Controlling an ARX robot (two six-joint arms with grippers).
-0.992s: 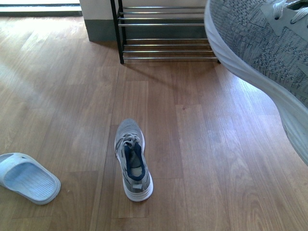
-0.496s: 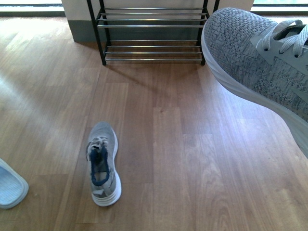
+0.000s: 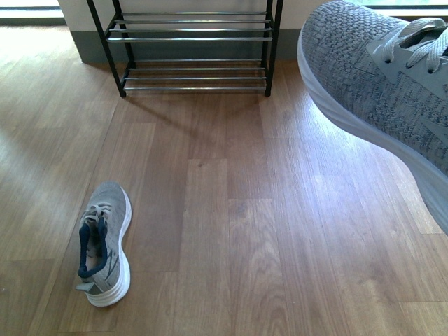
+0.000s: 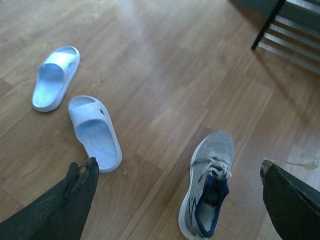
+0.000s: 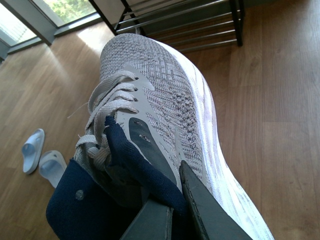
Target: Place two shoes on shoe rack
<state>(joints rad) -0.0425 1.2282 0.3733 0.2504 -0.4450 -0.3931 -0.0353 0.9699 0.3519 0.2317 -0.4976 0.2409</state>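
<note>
Grey sneaker hangs pinched by its collar in the right hand; left hand, wide, hovers over the other sneaker.

My right gripper pinches the held sneaker by its navy collar. It is grey knit with a white sole and pale laces, lifted off the floor, toe pointing toward the rack. The rack has a black frame and tiers of chrome bars, and stands ahead of that toe. The second sneaker sits sole down on the floor under my left gripper, its toe also toward the rack. Two pale blue slides lie sole down near it, on the side away from my right gripper.
</note>
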